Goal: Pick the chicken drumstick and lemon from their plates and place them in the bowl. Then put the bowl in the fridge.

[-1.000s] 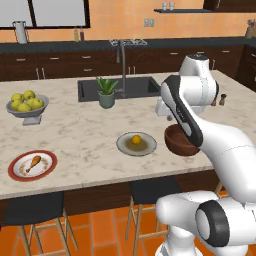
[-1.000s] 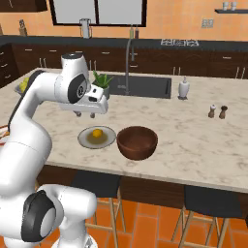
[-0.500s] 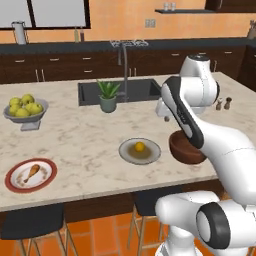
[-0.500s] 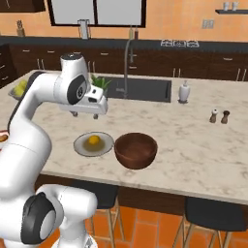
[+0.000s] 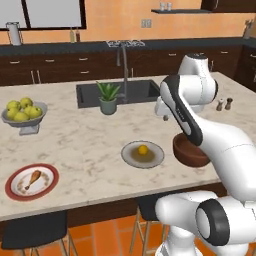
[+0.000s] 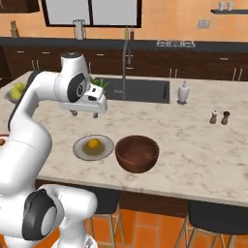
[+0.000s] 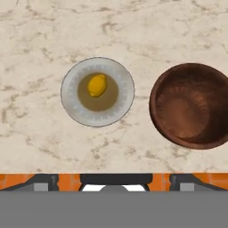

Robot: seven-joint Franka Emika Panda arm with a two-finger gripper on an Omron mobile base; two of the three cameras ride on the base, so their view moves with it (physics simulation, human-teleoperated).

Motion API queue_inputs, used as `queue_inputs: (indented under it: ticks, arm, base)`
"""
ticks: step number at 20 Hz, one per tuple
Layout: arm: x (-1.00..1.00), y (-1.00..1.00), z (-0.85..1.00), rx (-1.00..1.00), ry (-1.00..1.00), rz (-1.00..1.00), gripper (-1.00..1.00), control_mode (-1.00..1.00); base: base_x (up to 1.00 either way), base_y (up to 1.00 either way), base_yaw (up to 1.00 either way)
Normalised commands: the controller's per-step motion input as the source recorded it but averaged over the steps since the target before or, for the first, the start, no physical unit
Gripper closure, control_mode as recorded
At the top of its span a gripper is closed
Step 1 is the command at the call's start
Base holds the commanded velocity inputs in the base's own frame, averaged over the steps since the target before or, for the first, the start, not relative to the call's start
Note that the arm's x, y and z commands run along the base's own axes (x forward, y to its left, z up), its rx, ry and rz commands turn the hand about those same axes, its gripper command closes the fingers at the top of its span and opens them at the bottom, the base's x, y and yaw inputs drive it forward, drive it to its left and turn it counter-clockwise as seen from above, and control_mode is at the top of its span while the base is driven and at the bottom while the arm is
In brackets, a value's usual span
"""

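Note:
The lemon [image 5: 143, 149] [image 6: 93, 143] [image 7: 97, 85] lies in the middle of the grey-beige plate [image 5: 131, 159] [image 7: 71, 104] on the island counter. Just right of it stands the dark wooden bowl [image 5: 187, 152] [image 6: 137, 153] [image 7: 189, 107], with nothing in it. The chicken drumstick [image 5: 33, 178] rests on the red-rimmed plate [image 5: 15, 190] at the counter's near left. My gripper [image 6: 85, 114] hangs open well above the lemon's plate, holding nothing. The fridge is out of view.
A grey pedestal bowl of yellow-green fruits [image 5: 22, 114] stands at the far left. A potted plant [image 5: 108, 97], sink [image 5: 120, 92] and faucet [image 5: 122, 65] lie behind the plates. Salt and pepper shakers [image 5: 224, 104] and a soap dispenser [image 6: 182, 92] are to the right. Stools stand under the counter's front edge.
The whole picture has shifted a little, so the base has moved closer to the counter. The plates, lemon, drumstick and bowl stay where they were, and the gripper stays open.

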Motion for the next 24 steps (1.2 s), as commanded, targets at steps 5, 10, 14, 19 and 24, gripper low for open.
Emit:
queue_inputs:
  ticks: [5,10,14,19,24]
  arm:
    - [0.0,0.0,0.0,0.0,0.0,0.0,-1.0,1.0]
    - [0.0,0.0,0.0,0.0,0.0,0.0,-1.0,1.0]
    - [0.0,0.0,0.0,0.0,0.0,0.0,-1.0,1.0]
    - [0.0,0.0,0.0,0.0,0.0,0.0,-1.0,1.0]
    - [0.0,0.0,0.0,0.0,0.0,0.0,-1.0,1.0]
  base:
    - [-0.58,0.62,-0.04]
    - [-0.25,0.52,0.0]
    - [0.16,0.42,0.0]
    - [0.11,0.62,0.0]
    - [0.67,0.35,0.0]
